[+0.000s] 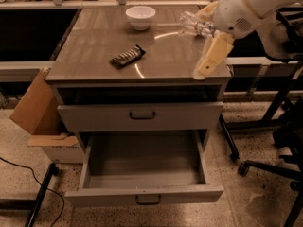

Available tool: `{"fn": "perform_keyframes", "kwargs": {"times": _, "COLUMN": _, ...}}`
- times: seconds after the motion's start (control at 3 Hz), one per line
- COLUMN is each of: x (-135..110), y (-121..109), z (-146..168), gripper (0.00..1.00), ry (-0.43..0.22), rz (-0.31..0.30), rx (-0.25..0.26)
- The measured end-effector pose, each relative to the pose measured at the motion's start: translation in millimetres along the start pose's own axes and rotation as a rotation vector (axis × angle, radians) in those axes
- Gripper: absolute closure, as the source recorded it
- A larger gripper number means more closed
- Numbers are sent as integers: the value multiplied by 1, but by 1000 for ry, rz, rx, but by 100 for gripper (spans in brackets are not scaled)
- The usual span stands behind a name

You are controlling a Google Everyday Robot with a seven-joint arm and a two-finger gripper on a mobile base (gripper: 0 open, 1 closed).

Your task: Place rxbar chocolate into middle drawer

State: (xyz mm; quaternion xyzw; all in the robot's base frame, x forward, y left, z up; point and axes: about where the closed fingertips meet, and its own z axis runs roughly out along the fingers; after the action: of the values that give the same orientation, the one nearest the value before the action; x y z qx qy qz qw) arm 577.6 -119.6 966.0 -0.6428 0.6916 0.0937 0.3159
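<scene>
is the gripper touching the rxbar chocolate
Apart. The camera view shows the gripper at the right front corner of the cabinet top, with a stretch of bare top between it and the rxbar chocolate.

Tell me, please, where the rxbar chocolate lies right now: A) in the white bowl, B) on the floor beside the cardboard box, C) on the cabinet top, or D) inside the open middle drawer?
C: the rxbar chocolate lies flat on the cabinet top, left of centre; the middle drawer is pulled out without it, and the gripper hangs at the top's right front corner.
</scene>
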Motion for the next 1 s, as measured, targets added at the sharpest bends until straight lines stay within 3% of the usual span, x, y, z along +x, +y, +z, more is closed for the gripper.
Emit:
{"fn": "perform_keyframes", "kwargs": {"times": 0.33, "x": -15, "y": -25, "z": 33, "gripper": 0, "ry": -80, "rz": -24, "rx": -24}}
{"fn": "perform_keyframes", "kwargs": {"times": 0.67, "x": -38, "y": -48, "z": 89, "gripper": 0, "ry": -156, "rz": -33, "rx": -84}}
{"fn": "perform_keyframes", "kwargs": {"times": 1.0, "x": -56, "y": -56, "z": 127, "gripper": 0, "ry": -166, "rz": -57, "rx": -135}}
